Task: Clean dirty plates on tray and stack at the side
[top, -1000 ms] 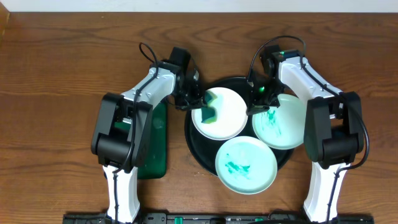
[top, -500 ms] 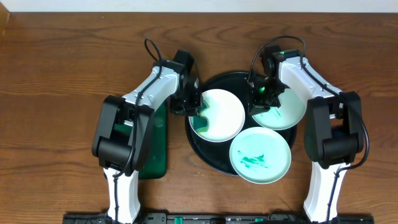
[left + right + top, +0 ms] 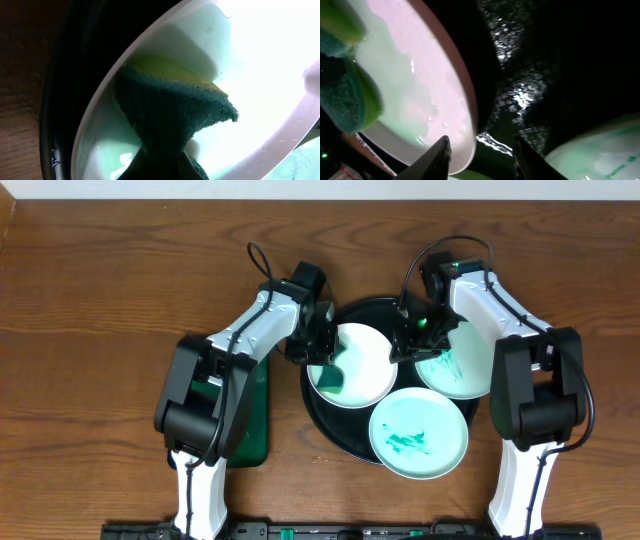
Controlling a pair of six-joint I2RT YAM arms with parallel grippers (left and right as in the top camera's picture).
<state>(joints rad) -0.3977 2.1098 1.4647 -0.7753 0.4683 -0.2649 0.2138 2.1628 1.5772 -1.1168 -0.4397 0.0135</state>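
Note:
On the black tray (image 3: 318,412) lie three pale plates. My left gripper (image 3: 318,346) is shut on a green and yellow sponge (image 3: 325,372) that presses on the left plate (image 3: 362,365). The left wrist view shows the sponge (image 3: 175,107) on that plate (image 3: 100,145), pinched by the gripper (image 3: 160,169). My right gripper (image 3: 404,340) is open at the left plate's right edge. In the right wrist view that gripper (image 3: 481,146) straddles the plate's rim (image 3: 465,112) without gripping it. Teal smears mark the right plate (image 3: 458,372) and the front plate (image 3: 418,432).
A smaller green rectangular tray (image 3: 248,420) lies on the wooden table (image 3: 90,330) left of the black tray, partly under my left arm. The front plate overhangs the black tray's front rim.
My right gripper has opened from shut. The left gripper dragged the sponge from the left plate's top down its left side. The front plate slid right and back.

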